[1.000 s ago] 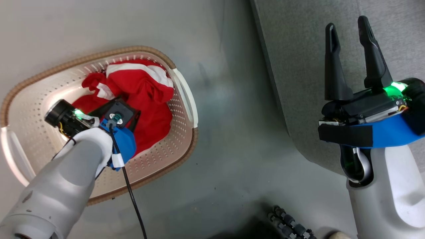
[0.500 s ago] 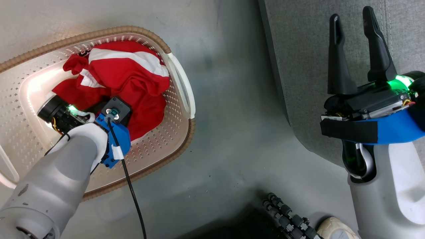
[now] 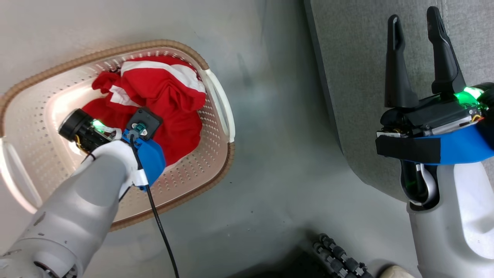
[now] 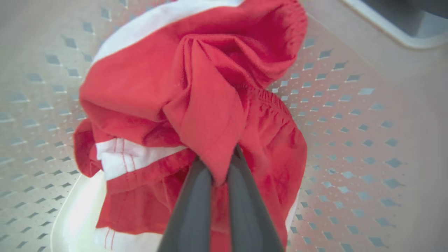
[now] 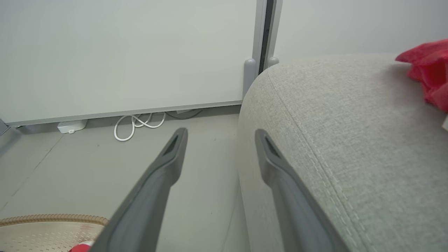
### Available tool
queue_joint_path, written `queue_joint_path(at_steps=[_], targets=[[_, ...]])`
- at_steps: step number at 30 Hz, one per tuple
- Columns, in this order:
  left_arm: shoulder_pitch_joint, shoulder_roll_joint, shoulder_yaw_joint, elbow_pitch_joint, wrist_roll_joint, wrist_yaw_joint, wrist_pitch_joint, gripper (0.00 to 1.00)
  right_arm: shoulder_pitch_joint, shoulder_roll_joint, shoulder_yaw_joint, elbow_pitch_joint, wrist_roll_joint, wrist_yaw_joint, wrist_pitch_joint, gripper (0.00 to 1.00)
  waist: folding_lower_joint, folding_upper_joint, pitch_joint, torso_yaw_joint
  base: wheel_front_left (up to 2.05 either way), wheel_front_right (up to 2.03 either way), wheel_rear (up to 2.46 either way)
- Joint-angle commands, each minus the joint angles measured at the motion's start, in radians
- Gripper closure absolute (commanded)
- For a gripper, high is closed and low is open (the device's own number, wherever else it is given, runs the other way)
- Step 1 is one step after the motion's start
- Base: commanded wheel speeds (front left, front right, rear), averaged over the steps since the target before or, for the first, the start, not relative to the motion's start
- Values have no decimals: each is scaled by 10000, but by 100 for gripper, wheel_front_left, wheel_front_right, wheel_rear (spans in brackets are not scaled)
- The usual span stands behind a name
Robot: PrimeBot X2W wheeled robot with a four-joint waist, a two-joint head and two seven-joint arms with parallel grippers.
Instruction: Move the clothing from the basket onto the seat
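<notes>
Red fabric with white bands, the clothing (image 3: 166,96) lies bunched inside the basket (image 3: 216,170), toward the side nearest the seat (image 3: 359,77). The left tool (image 4: 220,164) reaches down into the basket and is clenched on a fold of it. In the left wrist view its two dark fingers (image 4: 196,199) stand almost together with a tongue of red cloth pinched between them, and the rest of the heap is crumpled beyond them over the perforated bottom. The basket stands on the grey floor (image 3: 278,146), apart from the seat's rounded corner. The right tool (image 3: 413,17) hangs over the seat's edge, released, its fingers spread with nothing between them. In the right wrist view a second red piece (image 5: 427,70) lies on top of the seat at the far right, and a white cable (image 5: 136,124) is looped on the floor by the wall.
</notes>
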Motion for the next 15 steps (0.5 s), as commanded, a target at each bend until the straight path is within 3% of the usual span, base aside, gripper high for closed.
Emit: queue_joint_path(at_steps=[1, 6, 15], targets=[[38, -70, 81, -48, -134, -9, -94, 100, 26, 16, -31, 17, -36, 1, -34, 0, -1, 0, -235, 182, 0, 0, 0], [143, -367, 240, -291, -385, -9, -283, 100, 122, 16, -156, 115, -292, 1, -34, 0, -1, 0, -823, 586, 0, 0, 0], [780, -523, 1654, -2041, -5, 204, -299, 100, 490, 9, -477, 303, -779, 1, -34, 0, -1, 0, -2128, 1438, 0, 0, 0]])
